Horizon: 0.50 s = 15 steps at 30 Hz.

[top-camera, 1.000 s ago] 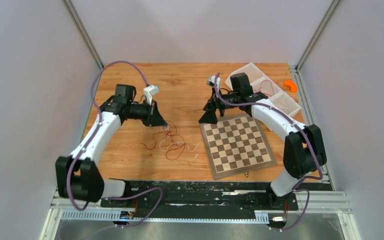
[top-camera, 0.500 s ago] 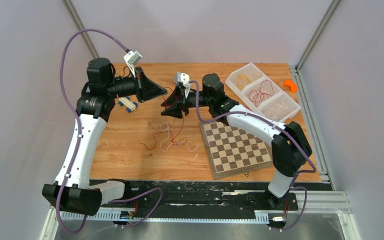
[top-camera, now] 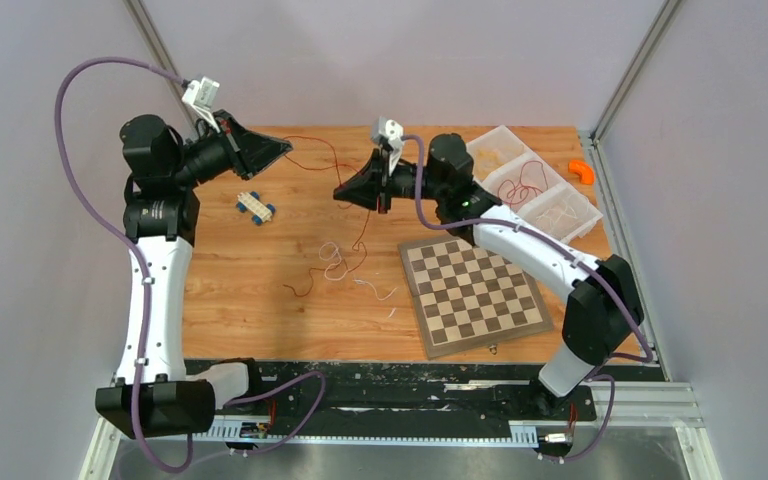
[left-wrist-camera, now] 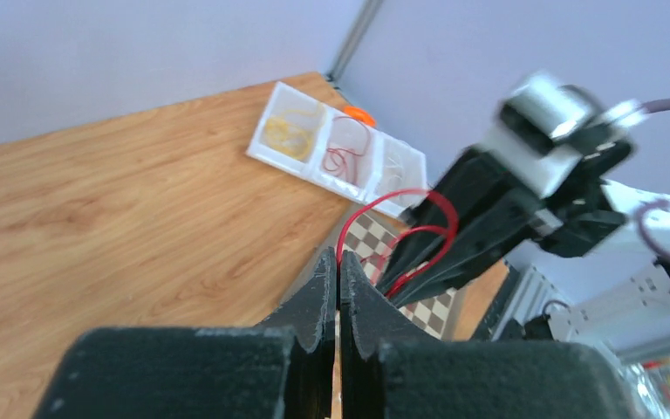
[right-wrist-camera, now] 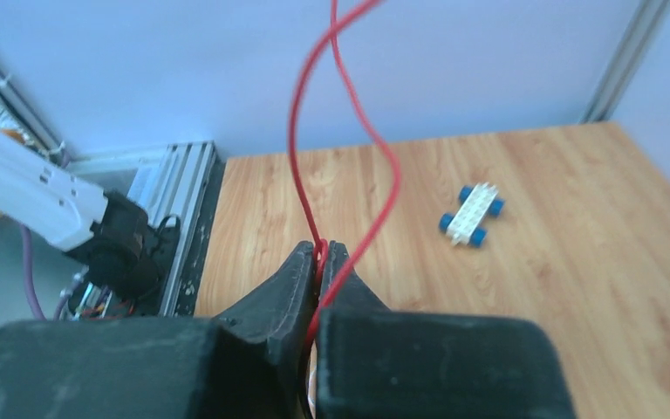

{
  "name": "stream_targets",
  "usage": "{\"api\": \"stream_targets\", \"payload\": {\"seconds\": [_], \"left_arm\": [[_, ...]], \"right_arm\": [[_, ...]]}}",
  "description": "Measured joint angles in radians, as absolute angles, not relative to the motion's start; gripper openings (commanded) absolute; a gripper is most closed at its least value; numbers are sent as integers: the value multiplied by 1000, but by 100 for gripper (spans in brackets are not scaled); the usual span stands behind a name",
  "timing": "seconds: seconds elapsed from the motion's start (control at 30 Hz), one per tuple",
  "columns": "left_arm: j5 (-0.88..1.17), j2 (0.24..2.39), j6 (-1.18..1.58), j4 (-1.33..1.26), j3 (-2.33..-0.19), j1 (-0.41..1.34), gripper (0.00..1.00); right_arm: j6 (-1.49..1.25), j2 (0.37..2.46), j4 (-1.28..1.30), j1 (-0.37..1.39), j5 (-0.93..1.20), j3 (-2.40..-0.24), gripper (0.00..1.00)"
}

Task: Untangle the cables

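Observation:
A red cable (top-camera: 324, 146) stretches in the air between my two grippers. My left gripper (top-camera: 287, 147) is raised over the table's far left and is shut on a loop of it (left-wrist-camera: 341, 254). The right gripper (top-camera: 340, 193) is lifted near the table's middle, shut on the same red cable (right-wrist-camera: 321, 254). From there a red strand hangs down to the loose tangle of thin red and white cables (top-camera: 338, 264) lying on the wood. In the left wrist view the red cable (left-wrist-camera: 432, 229) loops toward the black fingers of the right gripper.
A chessboard (top-camera: 475, 290) lies right of the tangle. A white compartment tray (top-camera: 578, 218) with coiled cables stands at the back right, an orange piece (top-camera: 582, 170) beside it. A small blue-and-white toy block (top-camera: 256, 206) sits at the back left.
The left arm has risen and swung back-left with the red cable. The right gripper has moved in from the chessboard and shut on that cable. The tangle has been drawn out.

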<state>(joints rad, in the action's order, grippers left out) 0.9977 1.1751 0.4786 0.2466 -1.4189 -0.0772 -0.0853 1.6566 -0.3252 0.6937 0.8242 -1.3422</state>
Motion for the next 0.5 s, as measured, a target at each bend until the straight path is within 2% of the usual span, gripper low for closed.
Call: {"api": "stream_targets", "payload": {"seconds": [0.13, 0.2, 0.33, 0.4, 0.43, 0.47, 0.5], "left_arm": [[935, 1155, 492, 231, -1342, -139, 0], [929, 1155, 493, 224, -1296, -152, 6], [973, 1154, 534, 178, -1199, -152, 28], [1005, 1147, 558, 149, -1169, -147, 44], [1018, 1140, 570, 127, -1159, -147, 56], [1026, 1131, 580, 110, -1152, -148, 61], [1032, 1119, 586, 94, -1143, -149, 73]], "right_arm": [[-101, 1629, -278, 661, 793, -1465, 0], [-111, 1629, -263, 650, 776, -1547, 0], [-159, 1652, -231, 638, 767, -1737, 0], [-187, 1676, -222, 641, 768, -1819, 0], [-203, 1690, -221, 645, 770, -1855, 0], [-215, 1702, -221, 648, 772, -1880, 0], [-228, 1713, -222, 649, 773, -1899, 0]]}}
